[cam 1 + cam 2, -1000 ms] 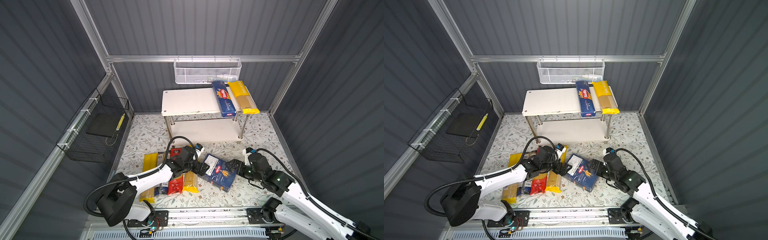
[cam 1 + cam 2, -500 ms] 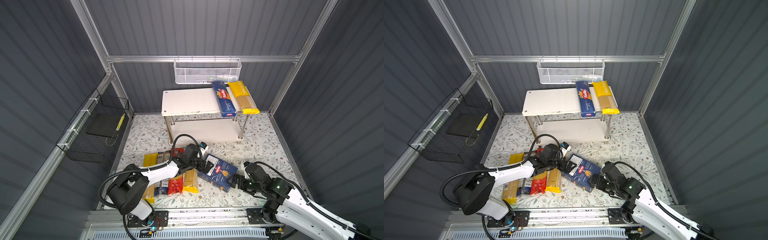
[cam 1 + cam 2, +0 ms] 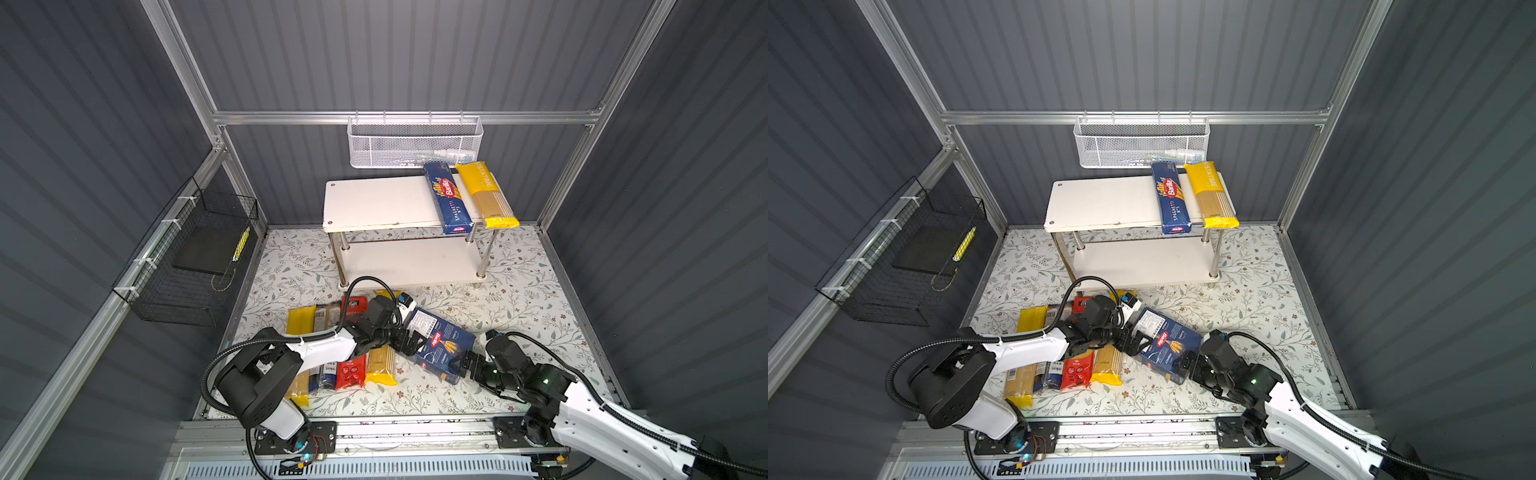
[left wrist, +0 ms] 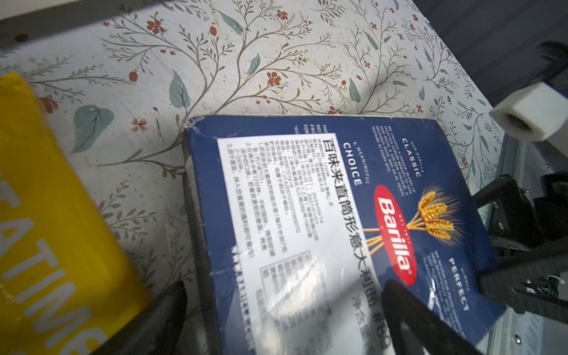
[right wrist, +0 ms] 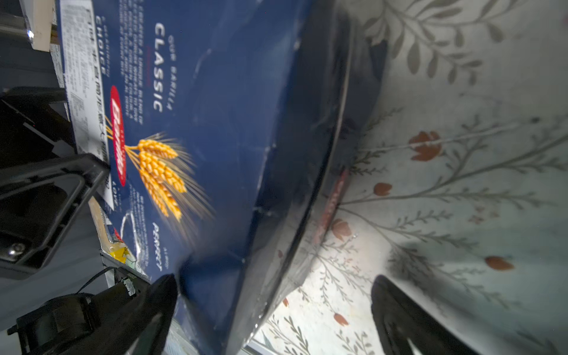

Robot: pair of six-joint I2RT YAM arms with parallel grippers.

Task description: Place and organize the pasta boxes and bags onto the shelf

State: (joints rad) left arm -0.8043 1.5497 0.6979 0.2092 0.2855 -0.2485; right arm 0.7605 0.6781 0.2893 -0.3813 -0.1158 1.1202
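You have two of seven shelved: the spaghetti box (image 3: 446, 199) and one yellow bag (image 3: 488, 195) lie side by side at the right end of the shelf (image 3: 374, 203), upper middle of both top views; smooth white boards, chrome legs, lower board bare. Left for you: four slim film bags (image 3: 351, 370), strands showing through, in a row on the floral mat (image 3: 519, 291); and the wide box (image 3: 440, 343), flat glossy cardboard, scuffed corners, askew at lower middle. The left gripper (image 3: 409, 343) and right gripper (image 3: 461, 362) are both spread wide, straddling opposite ends of it; neither clamped.
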